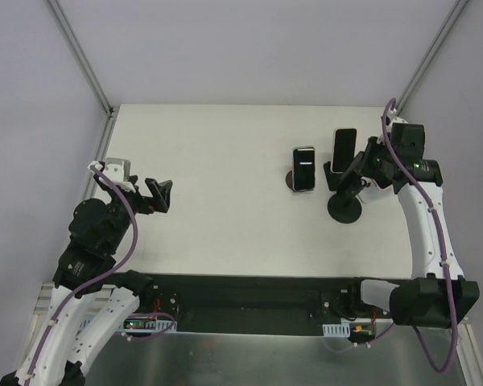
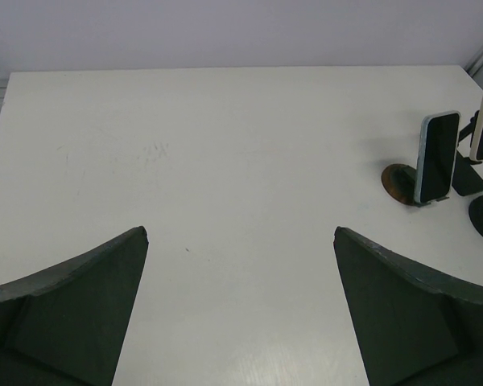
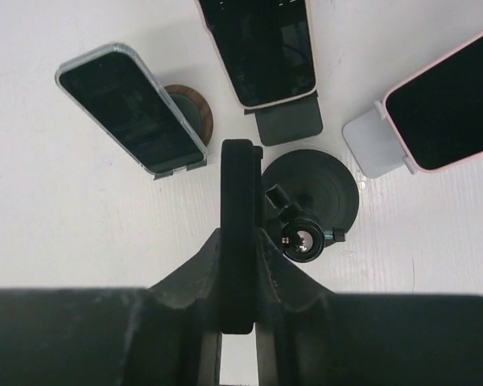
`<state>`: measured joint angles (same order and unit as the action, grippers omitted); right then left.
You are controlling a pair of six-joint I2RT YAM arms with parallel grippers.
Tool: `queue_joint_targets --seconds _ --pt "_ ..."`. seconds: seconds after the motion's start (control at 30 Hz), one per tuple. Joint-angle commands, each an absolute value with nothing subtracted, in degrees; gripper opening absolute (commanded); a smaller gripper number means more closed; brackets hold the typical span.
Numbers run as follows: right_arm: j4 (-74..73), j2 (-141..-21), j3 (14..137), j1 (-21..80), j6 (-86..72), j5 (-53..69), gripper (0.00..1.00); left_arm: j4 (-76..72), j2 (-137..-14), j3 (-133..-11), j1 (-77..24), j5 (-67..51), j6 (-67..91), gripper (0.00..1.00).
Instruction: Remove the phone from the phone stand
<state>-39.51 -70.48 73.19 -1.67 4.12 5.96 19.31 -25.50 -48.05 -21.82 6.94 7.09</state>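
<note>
In the right wrist view my right gripper (image 3: 239, 241) is shut on a black phone (image 3: 237, 181), seen edge-on as a thin dark slab between the fingers. Right beside it is the black phone stand (image 3: 314, 193) with its round base and ball-joint head; I cannot tell whether the phone touches it. In the top view the right gripper (image 1: 359, 167) hovers above that stand's base (image 1: 344, 208). My left gripper (image 1: 161, 195) is open and empty at the left, far from the phones; it also shows in the left wrist view (image 2: 240, 233).
A phone (image 3: 133, 108) leans on a brown round stand (image 3: 197, 117). A second phone (image 3: 262, 48) rests in a dark stand. A pink-edged phone (image 3: 447, 100) sits on a white stand (image 3: 370, 149). All crowd close round the gripped phone.
</note>
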Motion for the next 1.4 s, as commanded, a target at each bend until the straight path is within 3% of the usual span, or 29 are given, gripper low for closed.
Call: queue_joint_targets --seconds 0.0,0.23,0.57,0.83,1.03,1.37 --pt "-43.1 -64.3 73.7 -1.6 5.9 9.0 0.03 18.0 -26.7 -48.8 -22.5 4.6 8.3 0.99" --pt "-47.7 -57.5 75.6 0.1 8.2 12.8 0.01 17.9 -28.6 -48.9 -22.5 1.4 9.8 0.99" --pt "-46.0 -58.2 78.9 24.3 7.7 8.5 0.01 17.5 -31.3 -47.9 -22.5 -3.8 11.1 0.99" --pt "-37.1 -68.8 84.5 42.6 9.7 4.8 0.01 17.6 -29.1 -45.7 -22.5 -7.5 9.5 0.99" --pt "-27.9 -77.3 87.7 48.5 7.9 0.4 0.01 17.9 -27.6 -44.2 -22.5 -11.0 9.3 0.99" --pt "-20.2 -86.3 90.3 54.7 0.2 -20.0 0.01 18.4 -32.2 -45.3 -22.5 -15.0 14.4 0.99"
